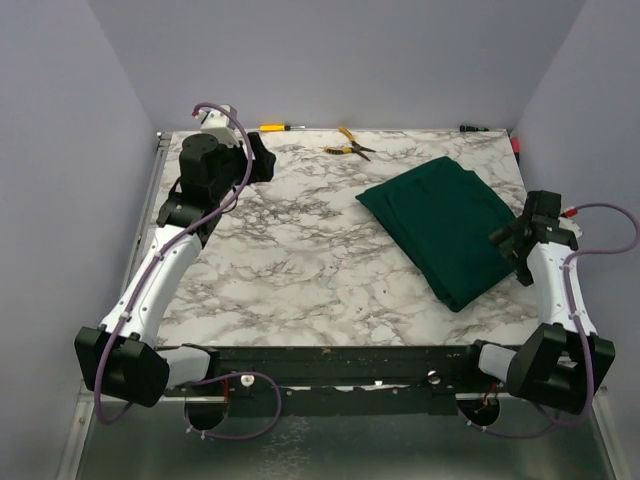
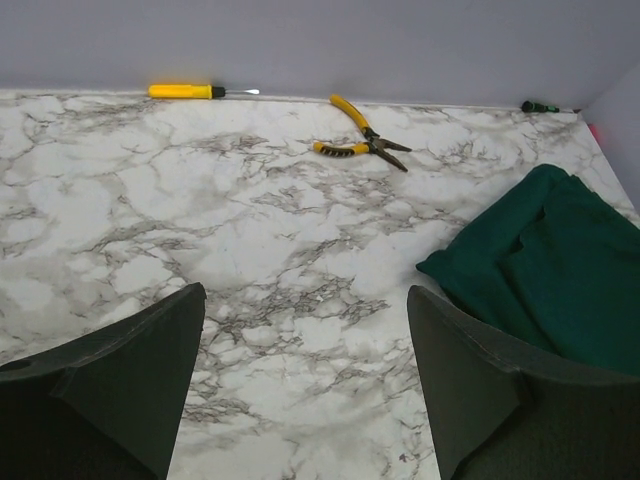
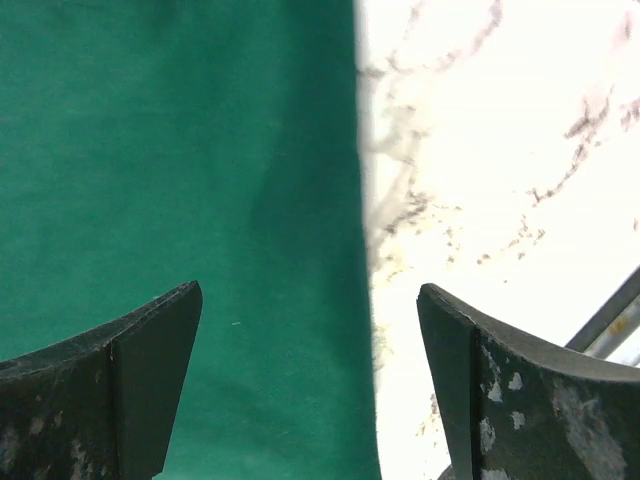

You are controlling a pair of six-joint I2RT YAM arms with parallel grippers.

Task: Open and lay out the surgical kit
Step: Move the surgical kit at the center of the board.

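Note:
The surgical kit is a folded dark green cloth wrap lying closed on the right half of the marble table. It also shows in the left wrist view and fills the left of the right wrist view. The tray, clamps, tweezers and gauze are hidden. My right gripper is open and empty, hovering over the wrap's right edge. My left gripper is open and empty at the far left of the table, well apart from the wrap.
Yellow-handled pliers and a yellow-handled screwdriver lie along the far edge; both also show in the left wrist view, the pliers and the screwdriver. A small dark tool lies at the far right. Grey walls enclose the table.

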